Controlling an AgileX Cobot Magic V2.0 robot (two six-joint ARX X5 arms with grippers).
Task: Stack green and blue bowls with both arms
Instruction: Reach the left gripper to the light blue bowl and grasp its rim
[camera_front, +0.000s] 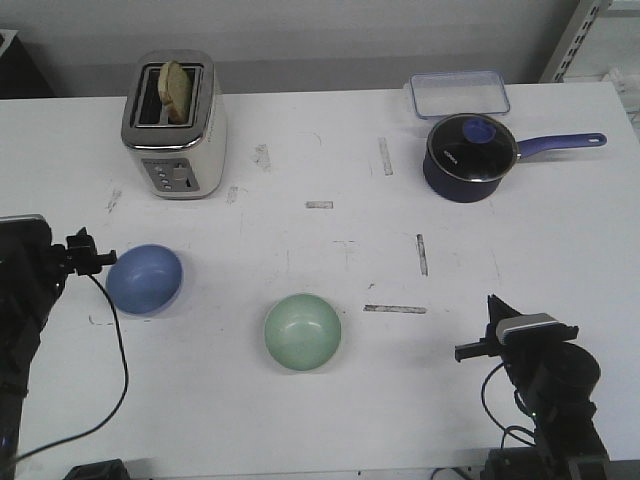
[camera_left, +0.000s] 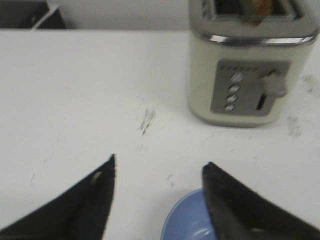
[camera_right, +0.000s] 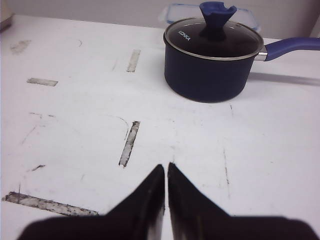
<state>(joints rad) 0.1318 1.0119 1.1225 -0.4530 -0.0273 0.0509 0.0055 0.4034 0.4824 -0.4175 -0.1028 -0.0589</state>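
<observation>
The periwinkle blue bowl (camera_front: 145, 279) sits on the white table at the left. The mint green bowl (camera_front: 302, 332) sits near the table's middle front. My left gripper (camera_front: 92, 258) is open, just left of the blue bowl. In the left wrist view the left gripper (camera_left: 159, 167) is spread wide, and the blue bowl's rim (camera_left: 187, 220) shows beside one finger (camera_left: 235, 205). My right gripper (camera_front: 490, 325) is at the front right, away from both bowls. In the right wrist view the right gripper (camera_right: 166, 166) is shut and empty above bare table.
A cream toaster (camera_front: 175, 125) with bread stands at the back left, also in the left wrist view (camera_left: 250, 65). A navy saucepan (camera_front: 470, 157) with a glass lid and a clear container (camera_front: 458, 94) stand at the back right. Tape marks (camera_front: 395, 309) dot the table.
</observation>
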